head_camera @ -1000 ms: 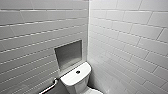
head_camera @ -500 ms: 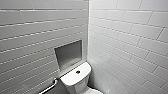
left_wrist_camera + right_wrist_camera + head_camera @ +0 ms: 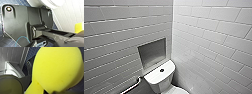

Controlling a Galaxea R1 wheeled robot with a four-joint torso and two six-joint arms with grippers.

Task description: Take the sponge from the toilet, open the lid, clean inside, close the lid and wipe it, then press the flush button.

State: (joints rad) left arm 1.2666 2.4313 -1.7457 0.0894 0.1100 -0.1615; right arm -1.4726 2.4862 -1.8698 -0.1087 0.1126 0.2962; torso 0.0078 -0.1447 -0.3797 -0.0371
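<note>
The white toilet (image 3: pixel 159 76) stands in the corner of the tiled room, and the small dark flush button (image 3: pixel 162 70) sits in the middle of its tank top. Only a white curved edge (image 3: pixel 177 90) of the lid or seat shows below the tank. The bright yellow sponge (image 3: pixel 56 68) looms large in the right wrist view, with my right gripper shut on it. Beside it there lie the white toilet (image 3: pixel 11 69) and a grey round part of my own arm. A corner of the sponge (image 3: pixel 79 27) also shows in the left wrist view, at the right edge.
A square recessed niche (image 3: pixel 152 52) is set in the back wall above the tank. A metal grab bar (image 3: pixel 132 86) runs low on the left wall. The tiled right wall (image 3: pixel 214 50) stands close beside the toilet. The floor (image 3: pixel 5 41) is dark blue tile.
</note>
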